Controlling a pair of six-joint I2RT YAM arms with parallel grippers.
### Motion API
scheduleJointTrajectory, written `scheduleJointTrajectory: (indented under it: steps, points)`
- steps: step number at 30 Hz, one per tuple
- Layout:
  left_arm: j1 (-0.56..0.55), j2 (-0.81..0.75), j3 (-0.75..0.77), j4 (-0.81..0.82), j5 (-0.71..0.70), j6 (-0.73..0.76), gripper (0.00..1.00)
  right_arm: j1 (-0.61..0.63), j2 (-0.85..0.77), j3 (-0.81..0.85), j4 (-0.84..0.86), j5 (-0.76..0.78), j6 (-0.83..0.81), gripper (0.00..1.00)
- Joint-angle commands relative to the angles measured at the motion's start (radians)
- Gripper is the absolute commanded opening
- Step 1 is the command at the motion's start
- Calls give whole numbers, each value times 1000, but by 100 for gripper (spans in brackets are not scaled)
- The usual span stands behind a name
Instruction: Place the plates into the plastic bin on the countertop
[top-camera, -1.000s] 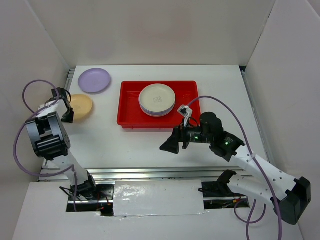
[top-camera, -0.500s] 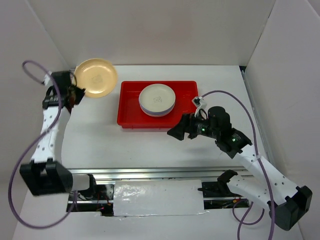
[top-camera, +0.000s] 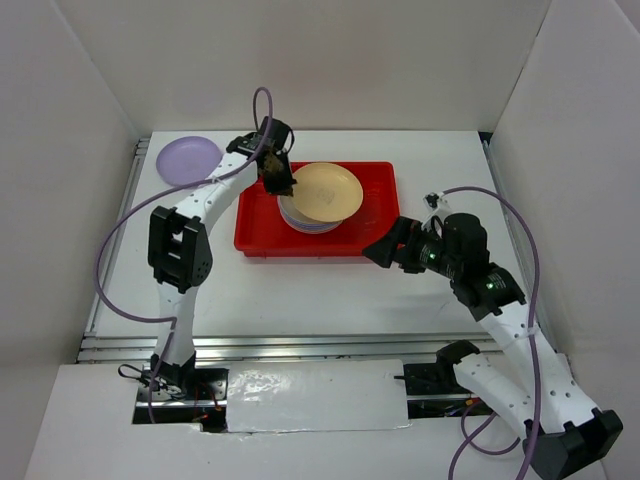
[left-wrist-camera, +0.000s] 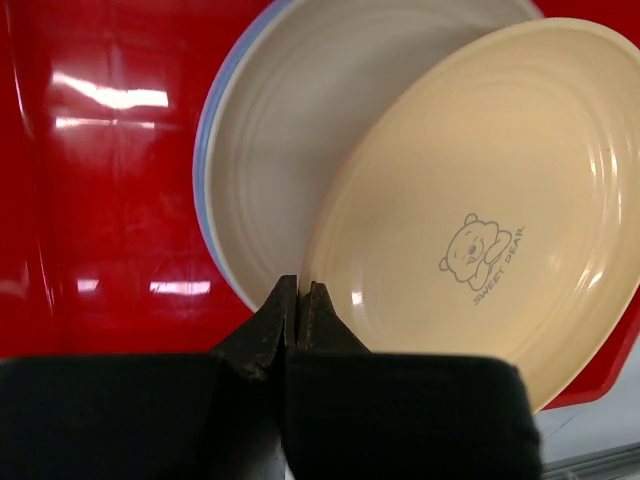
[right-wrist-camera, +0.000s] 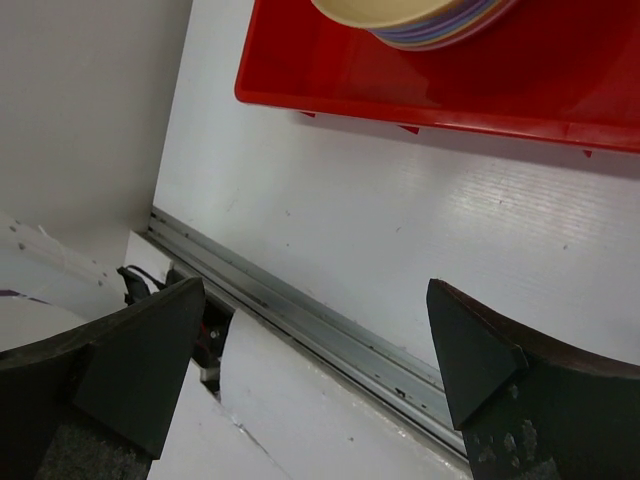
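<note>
My left gripper (top-camera: 280, 183) is shut on the rim of an orange-yellow plate (top-camera: 328, 190), which hangs tilted over a stack of plates (top-camera: 308, 224) in the red plastic bin (top-camera: 258, 240). In the left wrist view the fingertips (left-wrist-camera: 300, 292) pinch the edge of that orange-yellow plate (left-wrist-camera: 480, 200), with the stack's cream top plate (left-wrist-camera: 290, 130) and the bin floor (left-wrist-camera: 100, 200) beneath. A lilac plate (top-camera: 188, 160) lies on the countertop (top-camera: 290, 290) at the far left. My right gripper (top-camera: 381, 250) stands open and empty in front of the bin's right corner.
White walls enclose the countertop on three sides. A metal rail (top-camera: 300, 346) runs along the near edge, and in the right wrist view the same rail (right-wrist-camera: 320, 320) lies below the open right gripper (right-wrist-camera: 315, 300), with the bin's front wall (right-wrist-camera: 450, 110) above.
My left arm has lifted the orange-yellow plate from the far left and swung it right, over the stack in the bin. The right arm has drawn back to the right.
</note>
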Motion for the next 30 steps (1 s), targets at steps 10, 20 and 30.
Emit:
scheduleJointTrajectory:
  steps: [10,20,30]
  points:
    - [47,-47,-14,7,-18,-6,2,-31,-20,37,-25,-60,-12,100]
    - [23,-319,-110,76,-116,19,99,-30,15,48,-19,-76,-30,100]
    - [487,-339,-510,297,-29,-168,99,-30,14,-21,65,-132,-10,100]
